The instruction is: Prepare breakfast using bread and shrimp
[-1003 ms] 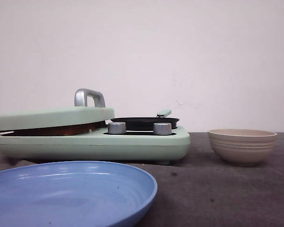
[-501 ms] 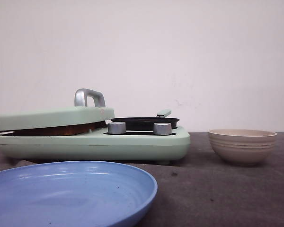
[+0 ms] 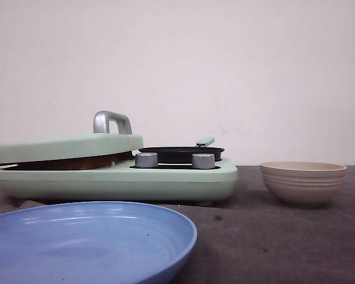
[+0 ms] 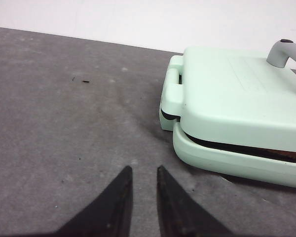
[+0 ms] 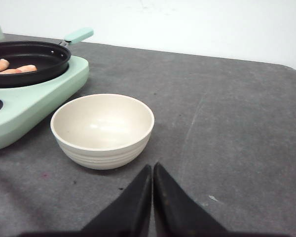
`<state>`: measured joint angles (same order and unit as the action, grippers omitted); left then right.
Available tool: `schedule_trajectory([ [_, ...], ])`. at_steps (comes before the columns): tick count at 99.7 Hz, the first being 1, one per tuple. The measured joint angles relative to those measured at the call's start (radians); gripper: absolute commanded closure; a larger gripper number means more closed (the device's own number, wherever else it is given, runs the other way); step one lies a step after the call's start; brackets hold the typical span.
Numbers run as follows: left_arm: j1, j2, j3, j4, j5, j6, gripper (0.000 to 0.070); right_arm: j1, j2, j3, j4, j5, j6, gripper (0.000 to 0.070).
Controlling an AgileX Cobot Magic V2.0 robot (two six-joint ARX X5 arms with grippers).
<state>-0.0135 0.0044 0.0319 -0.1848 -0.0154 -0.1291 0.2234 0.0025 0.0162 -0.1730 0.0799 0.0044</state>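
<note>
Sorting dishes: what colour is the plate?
Blue plate, clearest in the front view.

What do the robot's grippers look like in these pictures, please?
Only the fingertips show. The left gripper has two dark, nearly black fingers tapering to points. The right gripper looks the same: black, wedge-shaped, plain. No cables or markings are visible.

A cream bowl (image 5: pixel 102 129) sits on the gray desk (image 5: pixel 227 113), just beside a green cooker (image 5: pixel 34 98). Pink shrimp (image 5: pixel 12 67) lie in the black pan (image 5: pixel 29 61) on it. The right pincer (image 5: pixel 152 174) is closed tight near the bowl.
</note>
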Motion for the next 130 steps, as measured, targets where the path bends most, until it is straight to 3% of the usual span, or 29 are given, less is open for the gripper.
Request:
schedule_trajectory([
  [66,0.000,0.000,0.000,0.000,0.000,0.000,0.0700,-0.171,0.000,0.000,-0.002,-0.054,0.003,0.0700],
  [130,0.000,0.000,0.000,0.000,0.000,0.000,0.0700,-0.170,0.000,0.000,0.006,-0.106,0.003,0.0700],
])
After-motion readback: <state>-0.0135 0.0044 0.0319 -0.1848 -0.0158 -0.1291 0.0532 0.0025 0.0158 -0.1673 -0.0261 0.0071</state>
